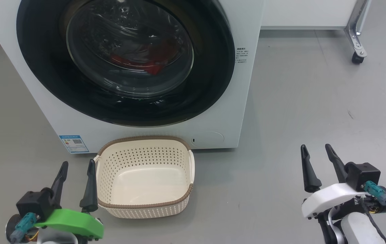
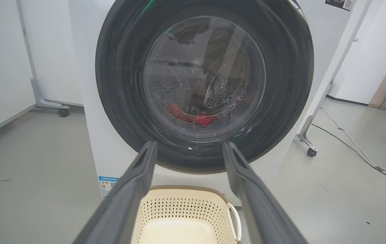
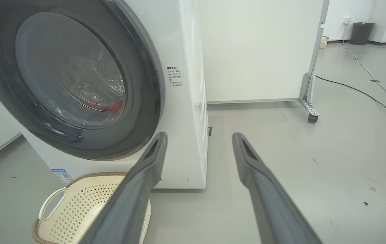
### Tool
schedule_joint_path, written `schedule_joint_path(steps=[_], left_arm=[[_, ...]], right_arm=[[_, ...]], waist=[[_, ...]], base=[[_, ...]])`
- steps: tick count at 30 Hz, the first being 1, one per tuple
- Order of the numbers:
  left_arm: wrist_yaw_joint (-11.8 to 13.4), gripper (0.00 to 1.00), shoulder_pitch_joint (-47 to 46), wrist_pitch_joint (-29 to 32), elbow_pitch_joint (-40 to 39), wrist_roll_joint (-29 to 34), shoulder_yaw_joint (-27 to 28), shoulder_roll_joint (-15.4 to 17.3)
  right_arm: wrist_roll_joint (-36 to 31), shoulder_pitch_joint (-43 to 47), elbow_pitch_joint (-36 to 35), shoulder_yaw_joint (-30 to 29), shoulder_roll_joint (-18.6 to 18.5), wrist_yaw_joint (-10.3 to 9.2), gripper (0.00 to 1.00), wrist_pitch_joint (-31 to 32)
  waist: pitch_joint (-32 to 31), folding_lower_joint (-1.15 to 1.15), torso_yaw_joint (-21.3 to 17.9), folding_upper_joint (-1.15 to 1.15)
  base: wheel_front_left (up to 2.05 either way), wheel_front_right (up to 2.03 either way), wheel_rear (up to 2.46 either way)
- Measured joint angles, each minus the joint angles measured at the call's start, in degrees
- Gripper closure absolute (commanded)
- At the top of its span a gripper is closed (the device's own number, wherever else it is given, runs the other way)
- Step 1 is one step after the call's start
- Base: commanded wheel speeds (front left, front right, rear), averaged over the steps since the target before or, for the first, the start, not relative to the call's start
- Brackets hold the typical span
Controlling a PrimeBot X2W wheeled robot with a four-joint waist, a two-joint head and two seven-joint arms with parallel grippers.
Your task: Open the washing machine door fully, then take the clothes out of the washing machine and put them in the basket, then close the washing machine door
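Washing machine door shut over clothes; basket stands just below.

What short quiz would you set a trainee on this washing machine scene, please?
1. True or false: the washing machine door is shut.
2. The cream basket holds: A a towel, B nothing, C a bottle.
3. Short answer: where are the red clothes?
Key: 1 true; 2 B; 3 inside the washing machine, behind the door's glass.
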Motion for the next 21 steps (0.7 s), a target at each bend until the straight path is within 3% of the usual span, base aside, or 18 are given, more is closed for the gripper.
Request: schedule_joint_path(steps=[12,21], left_arm=[[0.56,0.0,0.02,-2.01,1.19,7.33,-2.05,-0.35],[1.12,0.0,0.01,-2.01,2.4,7.64,-1.69,-1.18]], right_arm=[[-8.8,0.0,0.69,1.42,0.33,-0.51,0.0,-2.03],[-8.86,0.02,1.13,0.36,1.47,-0.57,0.0,-2.2]], waist=[[-0.02,0.0,0.08,0.0],[-0.03,0.0,0.15,0.0]], base=[[0.0,0.0,0.0],[0.0,0.0,0.0]])
